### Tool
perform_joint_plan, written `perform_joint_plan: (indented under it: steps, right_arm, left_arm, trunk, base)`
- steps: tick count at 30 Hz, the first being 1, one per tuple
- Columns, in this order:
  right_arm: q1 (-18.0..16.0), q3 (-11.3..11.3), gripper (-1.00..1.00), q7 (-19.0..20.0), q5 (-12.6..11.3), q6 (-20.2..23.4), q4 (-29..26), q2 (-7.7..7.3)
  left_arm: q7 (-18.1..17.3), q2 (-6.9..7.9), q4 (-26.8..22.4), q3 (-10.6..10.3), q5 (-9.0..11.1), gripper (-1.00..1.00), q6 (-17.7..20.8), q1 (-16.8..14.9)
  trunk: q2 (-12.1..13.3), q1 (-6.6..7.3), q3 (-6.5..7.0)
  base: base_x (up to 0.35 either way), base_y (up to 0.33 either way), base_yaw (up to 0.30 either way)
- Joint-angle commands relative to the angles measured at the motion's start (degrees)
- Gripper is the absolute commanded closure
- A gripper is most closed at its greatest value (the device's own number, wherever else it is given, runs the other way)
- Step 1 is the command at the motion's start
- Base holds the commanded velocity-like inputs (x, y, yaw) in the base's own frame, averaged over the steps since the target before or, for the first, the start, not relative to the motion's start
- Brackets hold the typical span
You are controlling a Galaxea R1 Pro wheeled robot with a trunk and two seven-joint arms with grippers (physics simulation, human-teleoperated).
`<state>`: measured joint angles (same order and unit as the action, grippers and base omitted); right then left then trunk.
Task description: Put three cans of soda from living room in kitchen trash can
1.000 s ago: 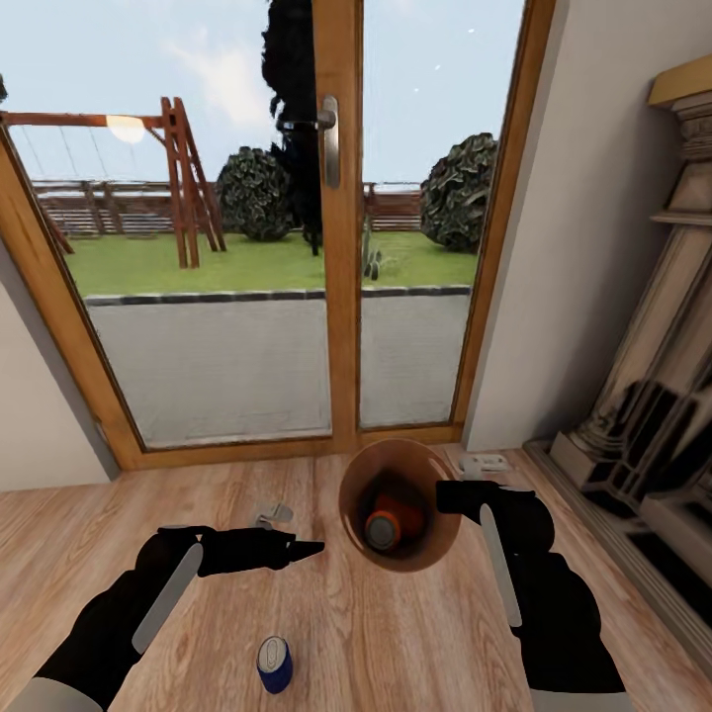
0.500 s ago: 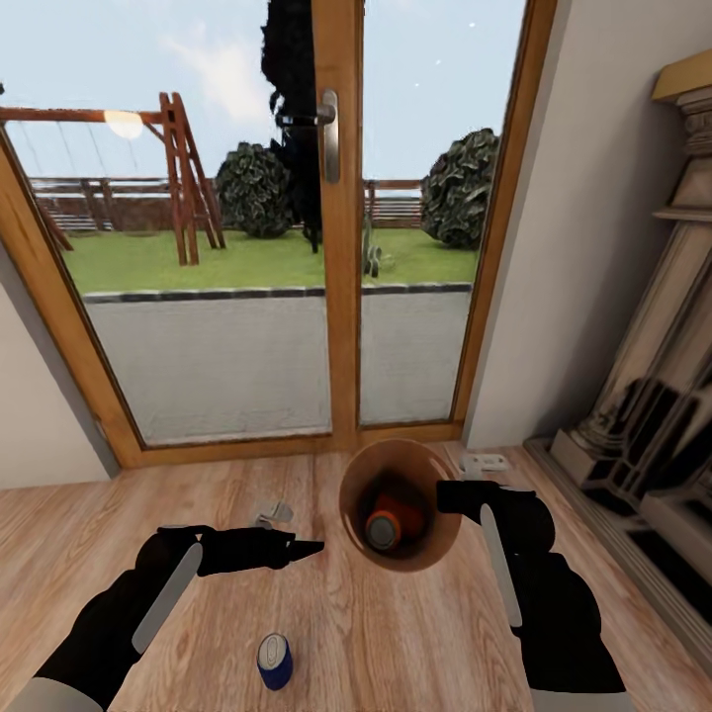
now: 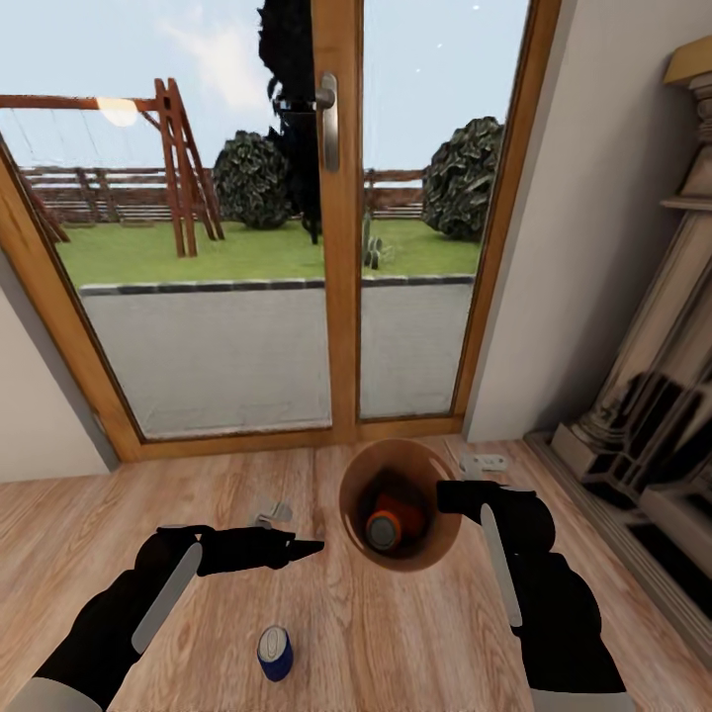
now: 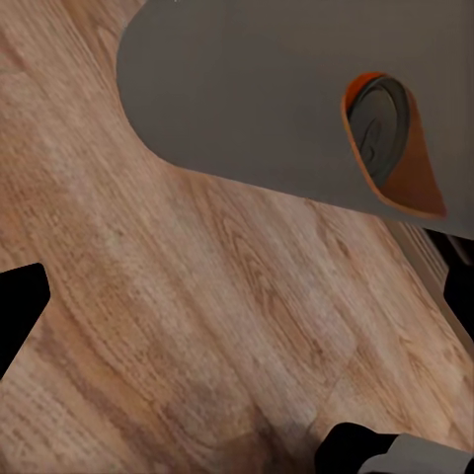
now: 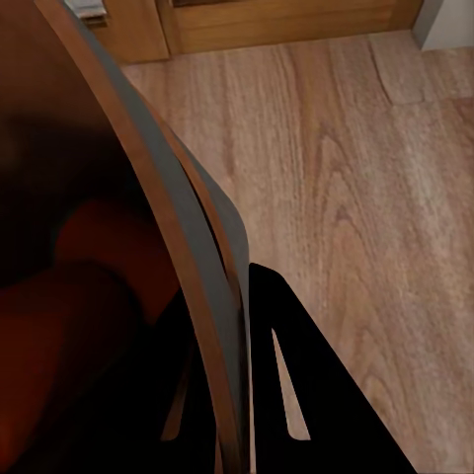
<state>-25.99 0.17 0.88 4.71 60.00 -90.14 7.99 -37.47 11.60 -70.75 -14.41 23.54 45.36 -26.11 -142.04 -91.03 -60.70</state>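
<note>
**Desk:** Black fingers on a brown rim. What has the right gripper (image 3: 457, 496) got?

**Photographer:** It is clamped on the wall of the tash can (image 3: 400, 504), 1 finger inside and 1 outside; the right wrist view shows the thin wood pinched between them. The bucket hangs tilted toward the head camera above the plank floor (image 3: 396, 633), with an orange can of soda (image 3: 388, 524) lying in the bottom, grey top showing. I make out 1 orange can for certain; whether a second lies under it, I cannot tell.

**Desk:** And the left gripper (image 3: 309, 546)?

**Photographer:** Empty. In the head view its fingers taper to a closed-looking point just beside the bucket, yet the left wrist view shows dark tips set well apart, so I cannot tell how the jaws stand.

**Desk:** The third can?

**Photographer:** A dark blue can of soda (image 3: 274, 653) lies on the floor, nearer the robot than the left gripper and apart from both arms.

**Desk:** Beyond that?

**Photographer:** A glazed door with a timber frame (image 3: 339, 218), lawn outside, a carved fireplace surround (image 3: 653, 396) at right.

**Desk:** Risks?

**Photographer:** My reading: a pinch on 1 thin wall is a weak hold, so a quick turn could swing the bucket, slip the rim or tip the orange can out. The blue can may roll away if the left fingers nudge it before closing on it.
</note>
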Motion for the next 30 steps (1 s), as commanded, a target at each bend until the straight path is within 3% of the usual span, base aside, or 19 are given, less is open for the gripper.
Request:
perform_joint_plan:
  steps: [1,30]
  right_arm:
    - [0.0,0.0,1.0,0.2,-1.0,0.0,0.0,0.01]
    - [0.0,-0.1,1.0,0.2,-1.1,0.0,0.0,-0.17]
  left_arm:
    - [0.0,0.03,0.0,0.0,0.0,-1.0,0.0,0.0]
    - [-0.2,0.09,-0.2,0.0,0.1,-1.0,0.0,0.0]
  trunk:
    - [0.0,0.01,-0.09]
    - [0.0,0.01,-1.29]
  base:
    - [0.0,0.0,0.0]
    - [0.0,0.0,-0.018]
